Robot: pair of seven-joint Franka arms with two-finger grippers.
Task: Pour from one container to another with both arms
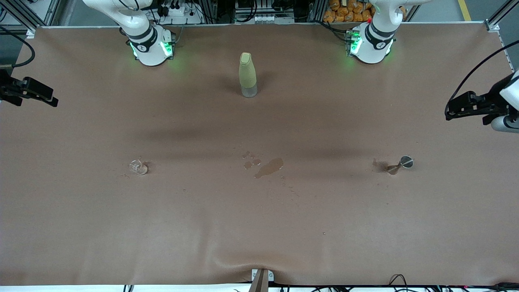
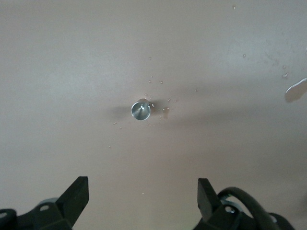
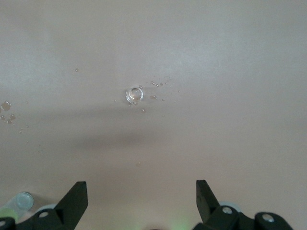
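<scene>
Left end effector (image 2: 143,197) is up over the left arm's end of the worktop (image 1: 259,227), fingers spread wide, holding nothing. Grey-rimmed cup (image 2: 140,110) sits on the worktop below it, well apart from the fingertips, roughly centred between them in the left wrist view; small droplets around it. Can't tell what's inside.

Right end effector (image 3: 142,199) is up over the right arm's end, also wide and empty. Clear glass cup (image 3: 134,95) is on the worktop below it, apart from the fingers, droplets scattered beside it. Contents can't be made out.

The two cups are well apart. Between them: a wet spill patch (image 1: 269,167). Yellow-green bottle (image 1: 247,74) stands upright, farther from the front camera than the spill.
</scene>
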